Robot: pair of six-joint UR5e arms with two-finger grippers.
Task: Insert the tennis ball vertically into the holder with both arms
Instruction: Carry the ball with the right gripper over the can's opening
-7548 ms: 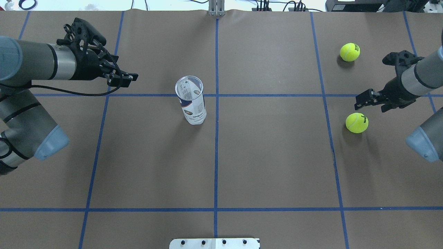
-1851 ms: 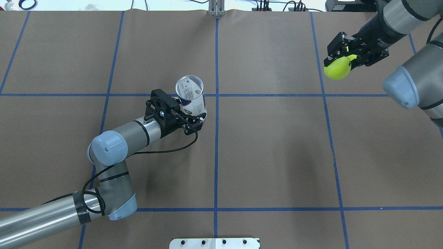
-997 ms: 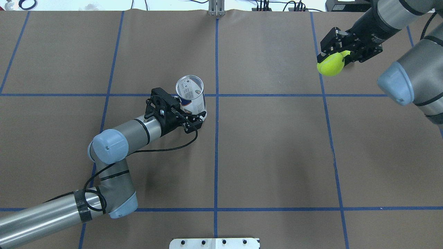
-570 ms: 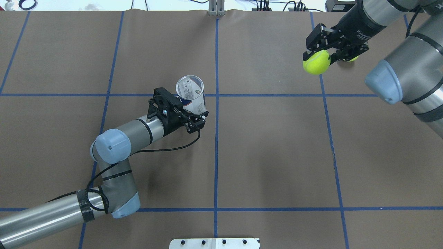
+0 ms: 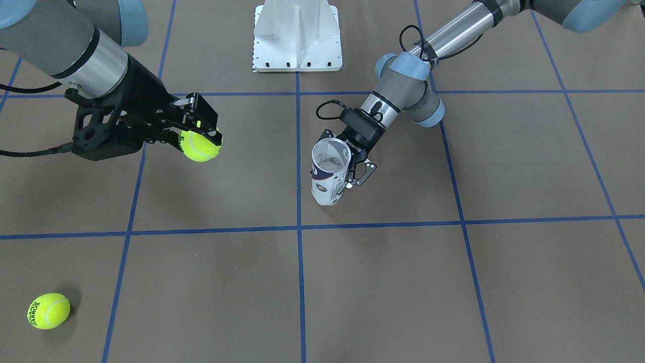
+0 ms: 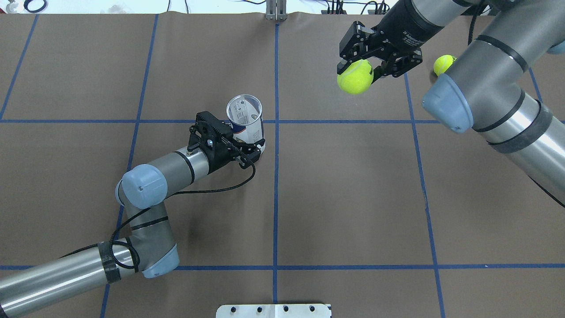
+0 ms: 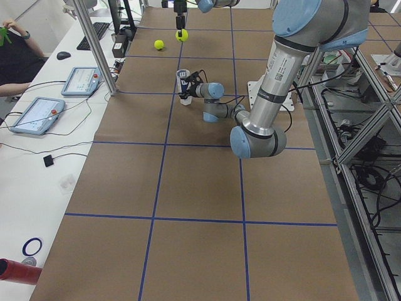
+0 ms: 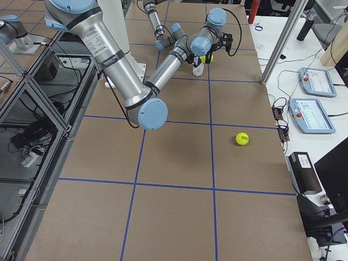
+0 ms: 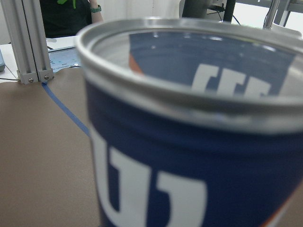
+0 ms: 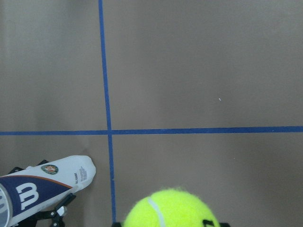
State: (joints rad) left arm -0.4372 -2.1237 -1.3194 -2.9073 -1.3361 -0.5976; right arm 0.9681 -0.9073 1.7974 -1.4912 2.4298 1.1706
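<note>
The holder [image 6: 245,115], a clear tube with a navy and white label, stands upright with its mouth open left of the table's centre line. My left gripper [image 6: 252,152] is closing on it, also seen in the front view [image 5: 352,169]. The holder [image 9: 189,165] fills the left wrist view. My right gripper [image 6: 356,71] is shut on a yellow tennis ball [image 6: 354,79] and holds it in the air, far right of and beyond the holder. In the right wrist view the ball [image 10: 173,210] is at the bottom edge and the holder [image 10: 42,189] at lower left.
A second tennis ball [image 6: 443,64] lies on the table at the far right, partly behind the right arm. The white pedestal base [image 5: 297,35] stands at the robot's edge. Blue tape lines cross the brown table cover. Tablets and a person show in the exterior left view.
The right arm has carried the tennis ball leftward, toward the table's centre line and higher. The left gripper is now closing around the holder, which has shifted only slightly.
</note>
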